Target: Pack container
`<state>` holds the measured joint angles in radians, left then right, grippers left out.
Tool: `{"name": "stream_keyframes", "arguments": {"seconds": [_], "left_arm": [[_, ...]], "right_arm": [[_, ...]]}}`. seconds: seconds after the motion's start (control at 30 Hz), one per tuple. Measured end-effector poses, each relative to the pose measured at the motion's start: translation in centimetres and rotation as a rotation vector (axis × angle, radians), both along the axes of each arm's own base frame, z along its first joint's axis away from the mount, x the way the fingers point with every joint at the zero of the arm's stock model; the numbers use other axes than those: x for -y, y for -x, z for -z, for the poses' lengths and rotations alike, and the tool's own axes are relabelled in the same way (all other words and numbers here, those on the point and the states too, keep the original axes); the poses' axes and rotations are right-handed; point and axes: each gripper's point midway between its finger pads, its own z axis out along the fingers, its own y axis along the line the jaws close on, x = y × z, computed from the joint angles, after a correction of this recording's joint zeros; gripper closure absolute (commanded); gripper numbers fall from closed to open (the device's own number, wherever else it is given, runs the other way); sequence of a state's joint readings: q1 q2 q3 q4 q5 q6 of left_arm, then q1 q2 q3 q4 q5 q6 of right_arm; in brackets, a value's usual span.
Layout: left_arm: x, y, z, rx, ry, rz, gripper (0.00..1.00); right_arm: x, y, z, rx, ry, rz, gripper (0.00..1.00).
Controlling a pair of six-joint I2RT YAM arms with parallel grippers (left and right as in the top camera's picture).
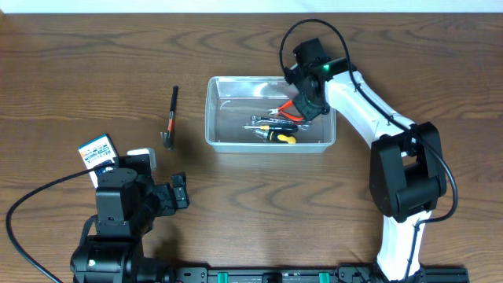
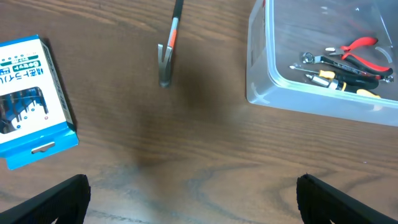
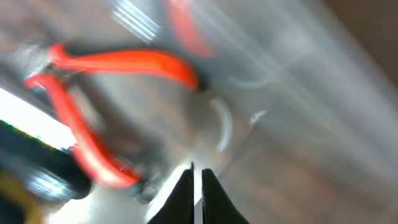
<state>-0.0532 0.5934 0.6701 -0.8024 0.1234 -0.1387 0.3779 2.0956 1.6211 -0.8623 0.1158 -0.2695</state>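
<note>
**Overhead:** The container (image 1: pixel 271 146) sits mid-worktop (image 1: pixel 63 63), already holding red-handled pliers (image 1: pixel 288 112) and a yellow-and-black screwdriver (image 1: pixel 280 136). The right end effector (image 1: pixel 312 101) hangs low over the tub's right half, just beside the pliers. A small hammer-like tool (image 1: pixel 171 118) lies outside, to the container's left, with a blue-and-white packet (image 1: pixel 97 150) nearer the left end effector (image 1: pixel 178 192). The step looks like work inside the tub, so the right arm should rise straight up before swinging away, or it could catch the near wall.

**Left wrist:** The left end effector (image 2: pixel 193 185) has its fingers (image 2: pixel 62 199) wide apart, holding nothing. The hammer-like tool (image 2: pixel 168 53) lies ahead of it. The arm is well placed to take this tool at mid-handle and to lift it over the container's (image 2: pixel 261 62) rim rather than slide it in.

**Right wrist:** The view is blurred. The right end effector's (image 3: pixel 197 186) tips are together, with nothing seen between them. The pliers' (image 3: pixel 118 62) handles lie close in front, so slow clearance would avoid dragging them.
</note>
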Motion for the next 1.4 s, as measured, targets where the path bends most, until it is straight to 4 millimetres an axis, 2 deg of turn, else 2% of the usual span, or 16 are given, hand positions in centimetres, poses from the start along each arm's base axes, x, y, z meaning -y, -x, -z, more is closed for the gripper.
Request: {"name": "stream_keyframes", "arguments": {"seconds": [0.1, 0.13, 0.17, 0.23, 0.4, 0.43, 0.5, 0.53, 0.6, 0.67, 0.77, 0.83, 0.97, 1.1, 1.2, 1.4], "left_arm": [[0.0, 0.0, 0.0, 0.0, 0.0, 0.0, 0.02], [0.0, 0.0, 0.0, 0.0, 0.0, 0.0, 0.02], [0.0, 0.0, 0.0, 0.0, 0.0, 0.0, 0.02], [0.0, 0.0, 0.0, 0.0, 0.0, 0.0, 0.02], [0.0, -0.1, -0.1, 0.005, 0.002, 0.001, 0.02], [0.1, -0.2, -0.2, 0.01, 0.004, 0.003, 0.02], [0.1, 0.0, -0.2, -0.006, 0.004, 0.002, 0.02], [0.1, 0.2, -0.3, -0.031, 0.003, 0.001, 0.02], [0.0, 0.3, -1.5, -0.083, -0.003, -0.003, 0.02], [-0.2, 0.0, -3.4, -0.126, -0.015, -0.004, 0.02], [-0.3, -2.0, -8.1, -0.153, -0.049, 0.009, 0.02], [-0.3, -3.7, -10.7, -0.175, -0.068, 0.028, 0.02], [-0.2, -6.9, -12.8, -0.264, -0.1, 0.067, 0.02], [-0.1, -10.4, -11.0, -0.394, -0.13, 0.111, 0.02], [-0.5, -12.3, -7.4, -0.522, -0.138, 0.127, 0.02], [-2.2, -13.9, -1.0, -0.73, -0.129, 0.126, 0.02]], "right_arm": [[-1.1, 0.8, -1.3, 0.003, -0.022, -0.016, 0.82], [-1.5, 0.9, -2.1, 0.017, -0.034, -0.019, 0.7], [-2.0, 1.0, -3.3, 0.039, -0.052, -0.026, 0.51], [-2.6, 1.0, -6.4, 0.103, -0.091, -0.031, 0.01], [-1.4, 1.6, -16.3, 0.311, -0.21, 0.03, 0.01], [0.1, 1.8, -18.9, 0.363, -0.244, 0.08, 0.01], [2.6, 2.1, -21.4, 0.413, -0.274, 0.159, 0.01], [5.0, 2.3, -22.8, 0.438, -0.296, 0.232, 0.01], [8.5, 2.7, -23.7, 0.445, -0.315, 0.335, 0.01], [11.6, 3.1, -23.4, 0.423, -0.32, 0.425, 0.01], [14.7, 3.7, -22.1, 0.365, -0.321, 0.526, 0.01], [15.9, 4.0, -21.3, 0.334, -0.322, 0.565, 0.01], [16.9, 4.1, -20.7, 0.31, -0.324, 0.591, 0.01], [16.9, 4.1, -20.5, 0.306, -0.32, 0.572, 0.01], [16.8, 3.9, -20.0, 0.292, -0.311, 0.553, 0.01], [17.5, 3.6, -18.0, 0.24, -0.267, 0.561, 0.01]]}}
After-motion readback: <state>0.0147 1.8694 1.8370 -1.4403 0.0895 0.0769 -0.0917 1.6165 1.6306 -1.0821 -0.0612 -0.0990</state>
